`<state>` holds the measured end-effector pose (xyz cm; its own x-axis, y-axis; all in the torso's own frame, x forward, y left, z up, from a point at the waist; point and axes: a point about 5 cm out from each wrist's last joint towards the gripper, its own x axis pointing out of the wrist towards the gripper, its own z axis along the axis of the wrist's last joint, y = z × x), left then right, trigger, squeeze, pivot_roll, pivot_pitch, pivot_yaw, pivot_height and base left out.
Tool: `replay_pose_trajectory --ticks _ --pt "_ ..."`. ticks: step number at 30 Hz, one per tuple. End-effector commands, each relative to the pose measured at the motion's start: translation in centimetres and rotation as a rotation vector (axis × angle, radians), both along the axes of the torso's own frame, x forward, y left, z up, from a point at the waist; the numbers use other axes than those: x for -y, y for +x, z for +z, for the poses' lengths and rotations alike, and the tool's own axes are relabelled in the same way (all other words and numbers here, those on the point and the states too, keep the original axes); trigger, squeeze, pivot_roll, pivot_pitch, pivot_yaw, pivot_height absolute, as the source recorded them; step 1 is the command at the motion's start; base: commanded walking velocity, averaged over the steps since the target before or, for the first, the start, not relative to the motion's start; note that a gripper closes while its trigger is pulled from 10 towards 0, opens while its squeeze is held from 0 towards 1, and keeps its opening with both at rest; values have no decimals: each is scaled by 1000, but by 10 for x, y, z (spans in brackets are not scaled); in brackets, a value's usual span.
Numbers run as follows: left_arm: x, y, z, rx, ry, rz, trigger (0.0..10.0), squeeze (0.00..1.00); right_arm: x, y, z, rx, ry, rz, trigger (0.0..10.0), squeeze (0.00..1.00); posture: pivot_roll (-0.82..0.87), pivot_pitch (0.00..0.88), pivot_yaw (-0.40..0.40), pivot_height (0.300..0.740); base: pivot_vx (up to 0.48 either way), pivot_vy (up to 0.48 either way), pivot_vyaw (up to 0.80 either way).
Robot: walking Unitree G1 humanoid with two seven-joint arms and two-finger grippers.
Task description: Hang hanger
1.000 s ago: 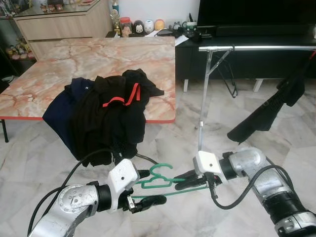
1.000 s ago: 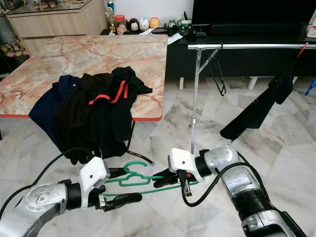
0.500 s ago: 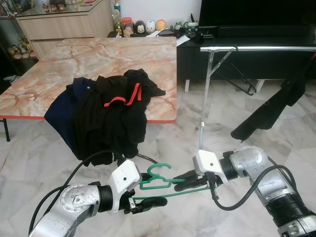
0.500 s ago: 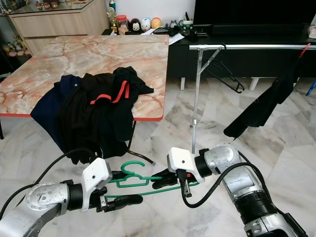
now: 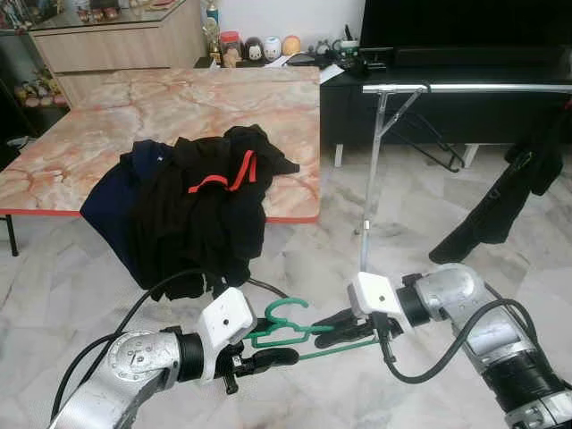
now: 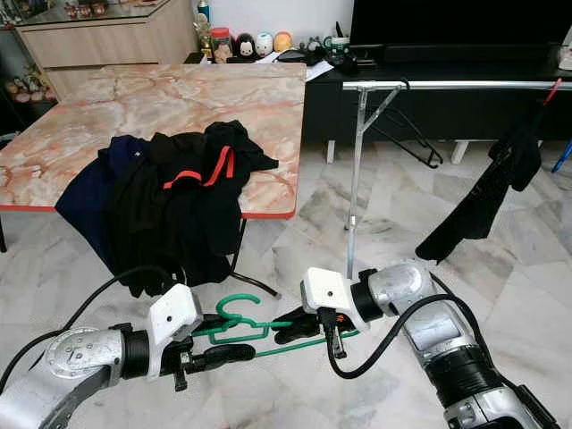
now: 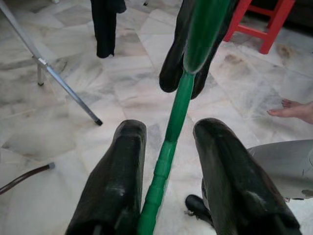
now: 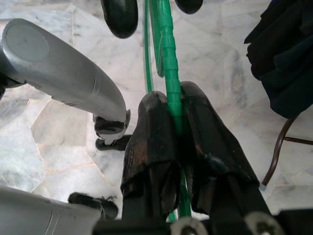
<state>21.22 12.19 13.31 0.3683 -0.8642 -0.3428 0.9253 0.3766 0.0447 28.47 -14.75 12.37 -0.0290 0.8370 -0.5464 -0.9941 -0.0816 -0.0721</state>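
A green plastic hanger (image 5: 288,325) hangs low over the marble floor between my two grippers, hook upward. My right gripper (image 5: 323,332) is shut on its upper bar; in the right wrist view the black fingers (image 8: 155,132) clamp the green bar (image 8: 168,58). My left gripper (image 5: 279,357) stands open at the other end. In the left wrist view the bar (image 7: 176,117) runs through the gap between its fingers (image 7: 124,161) without touching either. The silver clothes rail (image 5: 465,88) stands behind on the right, well above the hanger.
A black garment (image 5: 505,197) hangs from the rail. A marble-top table (image 5: 179,98) on the left carries a pile of dark clothes (image 5: 197,206) spilling over its front edge. A black TV console (image 5: 420,121) stands behind the rack. A person's foot (image 7: 293,108) and a red stool (image 7: 266,24) are nearby.
My left gripper's fingers have drawn closer together around the hanger's bar. The black garment on the rail has swung. The right gripper keeps its hold.
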Motion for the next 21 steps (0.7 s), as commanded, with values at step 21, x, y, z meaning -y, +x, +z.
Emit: replay_pose_trajectory --ticks 21 --pt "-4 1 2 -15 -3 -22 0 0 -5 -1 3 11 19 18 10000 0 -24 15 38 740 0 0 0"
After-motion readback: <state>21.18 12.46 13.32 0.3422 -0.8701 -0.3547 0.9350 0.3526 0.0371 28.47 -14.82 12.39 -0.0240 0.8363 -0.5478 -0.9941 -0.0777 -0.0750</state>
